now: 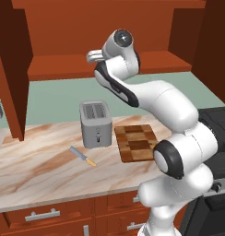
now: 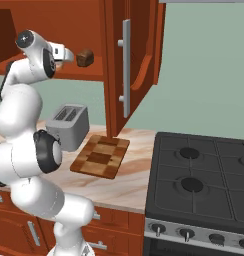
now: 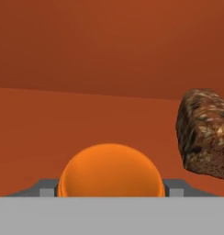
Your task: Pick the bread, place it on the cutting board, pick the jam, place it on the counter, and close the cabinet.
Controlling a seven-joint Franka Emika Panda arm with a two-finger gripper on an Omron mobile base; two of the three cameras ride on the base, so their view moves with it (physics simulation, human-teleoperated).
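The arm reaches up into the open cabinet [image 1: 100,27], and the claw [image 3: 111,190] is level with the cabinet's shelf [image 1: 63,67]. In the hand view the jam [image 3: 110,167] sits squarely between the two fingertips [image 3: 47,188], one tip close against each side of the jar. The claw is part open around the jar. Whether it presses on the jar or only brackets it cannot be told.

The bread [image 3: 205,133] stands on the same shelf, off to the right of the claw in the hand view and a little deeper in. It stands apart from the jam. In the right base view the bread [image 2: 85,58] sits just beyond the claw [image 2: 69,54], toward the right-hand door. Its long axis seems to run away from the camera, though the crop makes that uncertain.

Though the task names the bread first, the likely next move is drawing the claw back out of the cabinet with the jam. The bread is close beside it, so it risks being knocked.

The cutting board [image 1: 135,143] lies bare on the tabletop [image 1: 40,166], well below the claw.

By count there is one loaf, one jar and one board. There is also one toaster [image 1: 95,124] just left of the board, and one knife [image 1: 83,156] in front of the toaster. Both cabinet doors stand open.
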